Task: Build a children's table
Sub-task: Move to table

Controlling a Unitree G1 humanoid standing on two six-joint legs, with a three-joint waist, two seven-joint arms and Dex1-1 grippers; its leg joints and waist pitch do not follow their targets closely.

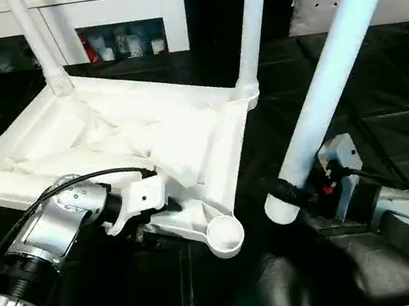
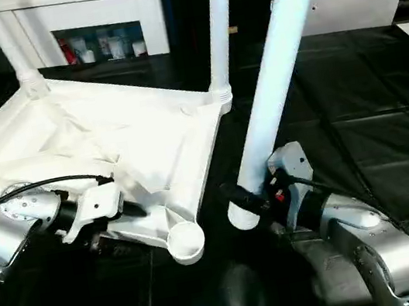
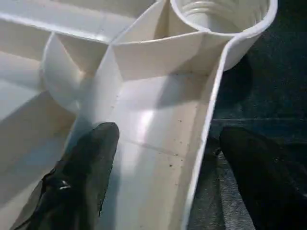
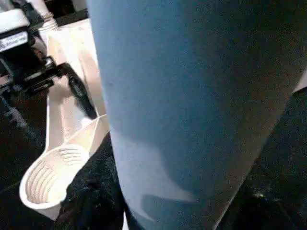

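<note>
While the white plastic square table top (image 1: pixel 132 145) lies upside down on the black-covered counter (image 1: pixel 383 92), the following is observed:

Table top: ribbed underside faces up; it occupies the left half of the counter.

Fitted legs: two white cylindrical tube legs stand upright in the far corner sockets, the far-left leg (image 1: pixel 36 40) and the far-right leg (image 1: pixel 250 27).

Empty socket: the round near corner socket (image 1: pixel 226 236) is open, with ridges visible inside it in the left wrist view (image 3: pixel 225 14).

Left hand: the left hand (image 3: pixel 168 177), black-fingered, is open wide and straddles the near edge wall of the table top just beside the empty socket. One finger (image 3: pixel 84 177) sits inside on the ribbed underside; the other (image 3: pixel 259 177) sits outside over the counter. Contact with the wall cannot be confirmed.

Right hand: the right hand (image 1: pixel 293 191) is closed around a third white tube leg (image 1: pixel 332 69) near its lower end.

Held leg: tilted, upper end leaning away to the right; the lower end (image 1: pixel 281 209) is right of the empty socket, near it but apart.

Background: a white shelf unit (image 1: pixel 110 12) stands beyond the counter.
</note>
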